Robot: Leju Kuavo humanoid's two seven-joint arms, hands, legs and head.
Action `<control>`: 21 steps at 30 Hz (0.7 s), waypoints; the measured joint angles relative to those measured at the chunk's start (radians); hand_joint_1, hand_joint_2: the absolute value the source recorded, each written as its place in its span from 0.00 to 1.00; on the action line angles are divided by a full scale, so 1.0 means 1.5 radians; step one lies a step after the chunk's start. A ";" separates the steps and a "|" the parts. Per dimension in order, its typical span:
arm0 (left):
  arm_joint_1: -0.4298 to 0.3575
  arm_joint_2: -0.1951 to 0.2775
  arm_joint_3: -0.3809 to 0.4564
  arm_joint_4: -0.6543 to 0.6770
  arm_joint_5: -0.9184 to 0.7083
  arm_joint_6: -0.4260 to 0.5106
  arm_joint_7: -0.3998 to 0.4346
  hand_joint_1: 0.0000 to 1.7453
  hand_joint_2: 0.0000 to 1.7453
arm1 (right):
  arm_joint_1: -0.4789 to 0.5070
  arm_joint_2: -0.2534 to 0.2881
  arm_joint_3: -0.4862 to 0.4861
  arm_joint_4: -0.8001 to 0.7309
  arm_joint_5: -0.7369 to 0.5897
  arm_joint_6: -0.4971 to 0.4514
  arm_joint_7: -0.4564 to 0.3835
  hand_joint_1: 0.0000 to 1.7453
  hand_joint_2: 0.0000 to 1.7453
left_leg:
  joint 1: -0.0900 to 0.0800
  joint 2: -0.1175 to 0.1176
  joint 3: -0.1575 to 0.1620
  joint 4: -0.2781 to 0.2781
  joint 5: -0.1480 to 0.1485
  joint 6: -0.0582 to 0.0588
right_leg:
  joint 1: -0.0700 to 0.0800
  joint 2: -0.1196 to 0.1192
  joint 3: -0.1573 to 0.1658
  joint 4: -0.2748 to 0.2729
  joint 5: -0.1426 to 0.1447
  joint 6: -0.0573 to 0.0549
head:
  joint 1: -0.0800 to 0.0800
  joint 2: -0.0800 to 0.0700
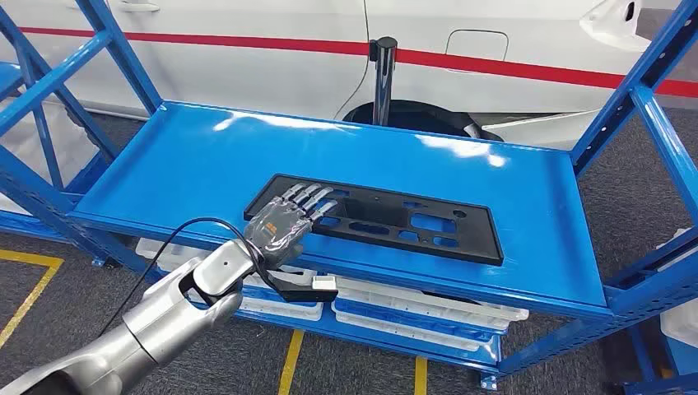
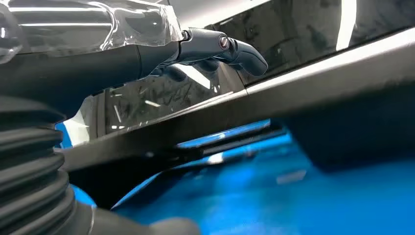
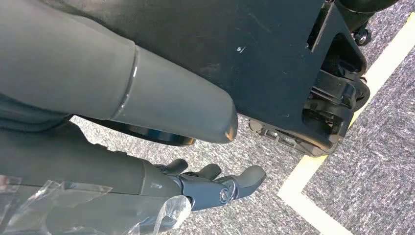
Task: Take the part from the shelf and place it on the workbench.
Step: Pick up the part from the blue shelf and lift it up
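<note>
The part (image 1: pixel 395 220) is a flat black panel with several cut-outs, lying on the blue shelf (image 1: pixel 206 156) near its front edge. My left hand (image 1: pixel 284 222) lies over the panel's left end with its fingers stretched out across the top. Seen from the left wrist, the fingers (image 2: pixel 230 46) hover just above the panel's glossy surface (image 2: pixel 318 73), and the thumb (image 2: pixel 171 227) sits lower, by the panel's edge; I see no closed grip. My right hand (image 3: pixel 147 181) hangs over the grey floor, fingers (image 3: pixel 235 183) loosely bent, holding nothing.
Blue uprights and braces frame the shelf on both sides. A white car (image 1: pixel 494 41) and a black post (image 1: pixel 383 74) stand behind it. White trays (image 1: pixel 411 309) fill the lower level. A black bracket with a small white-ended camera sticks out from my left wrist. Yellow lines (image 1: pixel 288 362) mark the floor.
</note>
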 joint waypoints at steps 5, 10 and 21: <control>-0.002 0.000 0.000 0.010 -0.001 -0.012 0.000 1.00 1.00 | 0.000 -0.001 0.000 0.000 0.000 0.000 -0.006 0.00 0.00 | 0.000 0.000 0.000 0.000 0.000 0.000 | 0.000 0.000 0.000 0.000 0.000 0.000 | 0.000 0.000; -0.007 0.001 0.000 0.019 0.001 -0.018 0.001 1.00 1.00 | 0.000 -0.002 0.000 0.000 -0.001 0.000 -0.010 0.00 0.00 | 0.000 0.000 0.000 0.000 0.000 0.000 | 0.000 0.000 0.000 0.000 0.000 0.000 | 0.000 0.000; 0.009 0.006 0.000 0.027 0.006 -0.019 -0.005 1.00 1.00 | 0.000 -0.003 0.000 0.000 -0.002 0.000 -0.012 0.00 0.00 | 0.000 0.000 0.000 0.000 0.000 0.000 | 0.000 0.000 0.000 0.000 0.000 0.000 | 0.000 0.000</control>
